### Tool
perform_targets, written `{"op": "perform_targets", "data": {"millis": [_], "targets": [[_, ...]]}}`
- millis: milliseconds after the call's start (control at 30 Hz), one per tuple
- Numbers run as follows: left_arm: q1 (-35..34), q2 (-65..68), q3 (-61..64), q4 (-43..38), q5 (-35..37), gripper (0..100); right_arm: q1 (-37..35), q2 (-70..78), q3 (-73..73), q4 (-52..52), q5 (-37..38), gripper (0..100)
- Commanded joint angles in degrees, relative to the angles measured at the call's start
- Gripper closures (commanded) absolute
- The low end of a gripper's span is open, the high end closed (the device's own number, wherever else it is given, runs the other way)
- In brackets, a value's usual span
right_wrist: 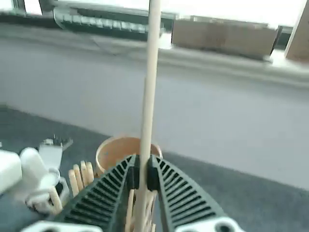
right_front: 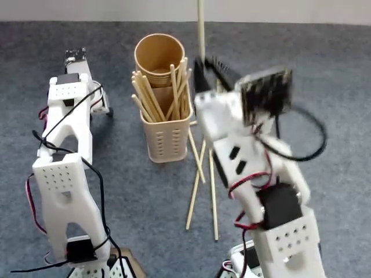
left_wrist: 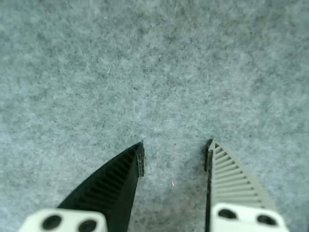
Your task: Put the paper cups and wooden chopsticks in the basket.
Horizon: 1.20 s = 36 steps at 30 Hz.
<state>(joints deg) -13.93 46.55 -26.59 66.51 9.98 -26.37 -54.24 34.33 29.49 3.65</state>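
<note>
You have one basket standing upright on the grey carpet between the two arms. In it sits a nested stack of paper cups, which you cannot count, beside a bundle of chopsticks packed too tightly to count. Three loose chopsticks lie crossed on the carpet just beside the basket, on the right arm's side. Your right gripper is clamped on two upright chopsticks near the cups. Your left gripper hangs over bare carpet with its jaws apart. The carpet's far edge runs close behind the basket. A strip of carpet separates the basket from the left arm.
</note>
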Motion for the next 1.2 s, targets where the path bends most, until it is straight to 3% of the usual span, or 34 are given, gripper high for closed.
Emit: {"op": "perform_targets", "data": {"millis": [0, 167, 267, 500, 567, 767, 900, 1100, 1167], "targets": [[1.80, 0.40, -0.48, -1.93, -0.88, 78, 4.53, -1.10, 5.93, -1.45, 0.97, 99.3], [1.80, 0.40, -0.48, -1.93, -0.97, 78, 15.08, 3.30, 8.31, 5.49, 1.14, 99.3], [1.80, 0.40, -0.57, -1.93, -0.97, 78, 16.92, 9.36, 10.07, 12.88, 1.23, 99.3], [1.80, 0.40, -0.57, -1.85, -0.97, 78, 6.81, 24.92, 14.99, 26.42, 0.70, 99.3], [1.80, 0.40, -0.57, -1.67, -0.97, 78, 4.26, 27.82, 17.71, 25.27, -1.32, 99.3], [1.80, 0.40, -0.57, -1.58, -0.97, 78, 2.95, 32.04, 24.84, 9.10, -8.53, 99.3], [1.80, 0.40, -0.57, -1.58, -0.97, 78, 3.03, 34.51, 26.59, 2.77, -8.09, 97.9], [1.80, 0.40, -0.57, -1.58, -0.97, 78, 2.86, 41.01, 26.07, 3.30, -5.98, 75.7], [1.80, 0.40, -0.57, -1.58, -0.97, 78, 2.77, 42.68, 24.48, 5.23, -4.84, 75.3]]}}
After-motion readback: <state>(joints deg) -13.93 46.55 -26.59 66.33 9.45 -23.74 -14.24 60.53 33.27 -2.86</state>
